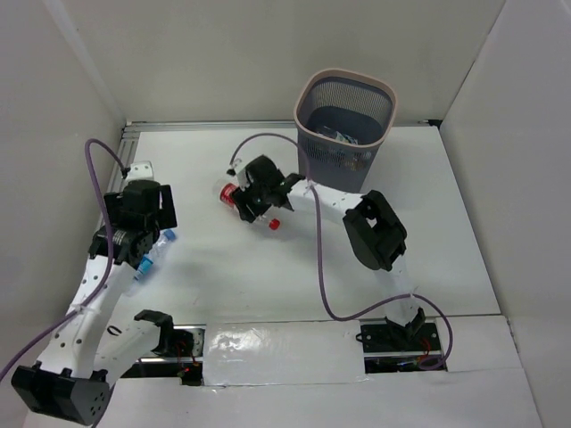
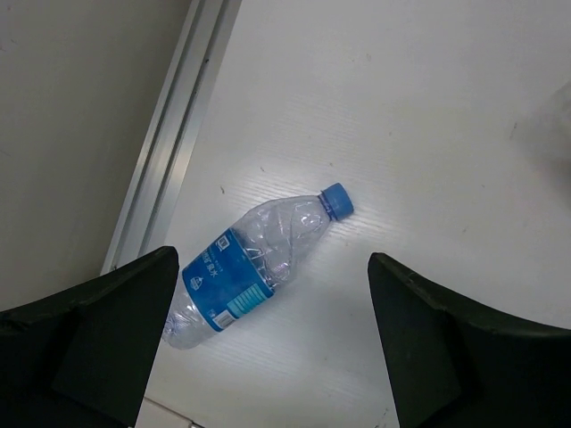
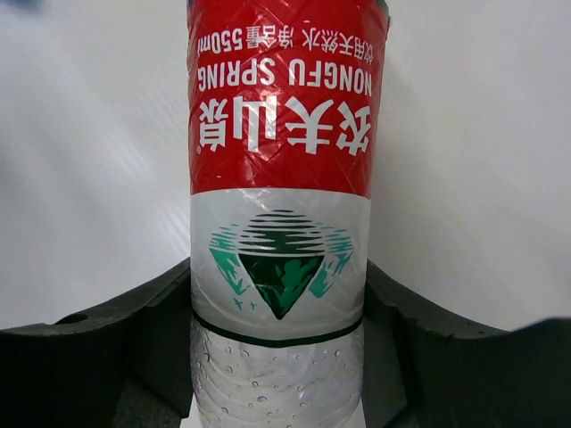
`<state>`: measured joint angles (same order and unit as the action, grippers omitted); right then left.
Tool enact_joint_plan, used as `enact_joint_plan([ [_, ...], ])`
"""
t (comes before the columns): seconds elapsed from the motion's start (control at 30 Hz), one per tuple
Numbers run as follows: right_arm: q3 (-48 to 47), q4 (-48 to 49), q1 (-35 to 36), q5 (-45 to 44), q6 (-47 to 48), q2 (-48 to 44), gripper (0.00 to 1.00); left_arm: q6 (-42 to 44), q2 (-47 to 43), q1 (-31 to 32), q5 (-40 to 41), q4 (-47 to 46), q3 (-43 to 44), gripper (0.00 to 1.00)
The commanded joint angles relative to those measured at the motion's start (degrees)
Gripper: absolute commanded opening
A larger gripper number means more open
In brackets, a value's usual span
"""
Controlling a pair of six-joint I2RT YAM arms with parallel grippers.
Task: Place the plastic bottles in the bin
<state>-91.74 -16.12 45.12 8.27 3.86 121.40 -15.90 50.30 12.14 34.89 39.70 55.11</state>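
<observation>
A clear bottle with a red label (image 3: pixel 281 178) stands between the fingers (image 3: pixel 152 339) of my right gripper (image 3: pixel 278 285), which press on both its sides. From above, this bottle (image 1: pixel 230 193) is held just above the table mid-left, its red cap (image 1: pixel 274 224) poking out past the right gripper (image 1: pixel 254 203). A crumpled clear bottle with a blue label and blue cap (image 2: pixel 241 272) lies on the table below my left gripper (image 2: pixel 272 264), whose jaws stand wide open above it, not touching. The top view shows that bottle (image 1: pixel 153 257) under the left gripper (image 1: pixel 143 242). The grey mesh bin (image 1: pixel 309 87) stands at the back, with clear plastic inside.
An aluminium rail (image 2: pixel 169 143) runs along the table's left edge close to the blue-label bottle. White walls enclose the table on three sides. Purple cables (image 1: pixel 319 259) loop from both arms. The right arm's elbow (image 1: pixel 375 234) sits in front of the bin.
</observation>
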Motion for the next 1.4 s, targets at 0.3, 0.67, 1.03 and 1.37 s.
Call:
enact_joint_plan([
  [0.3, -39.21, -8.14, -16.46, 15.65, -1.31, -15.30, 0.28, 3.07, 17.10, -8.98, -10.99, -3.67, 1.14, 1.00],
  [0.67, -23.05, -1.81, -32.28, 11.82, 2.64, -19.99, 0.59, 7.10, 28.44, -4.15, -2.38, -7.71, -0.09, 1.00],
  [1.03, -19.18, -2.08, -42.57, 24.59, 3.96, -16.63, 1.00, 8.96, 34.33, -0.63, 4.39, -7.27, -1.15, 1.00],
  [1.37, -6.70, 3.46, -47.05, 29.78, -0.08, -26.12, 1.00, 14.91, 42.33, -1.95, -5.07, -7.97, -1.24, 1.00],
])
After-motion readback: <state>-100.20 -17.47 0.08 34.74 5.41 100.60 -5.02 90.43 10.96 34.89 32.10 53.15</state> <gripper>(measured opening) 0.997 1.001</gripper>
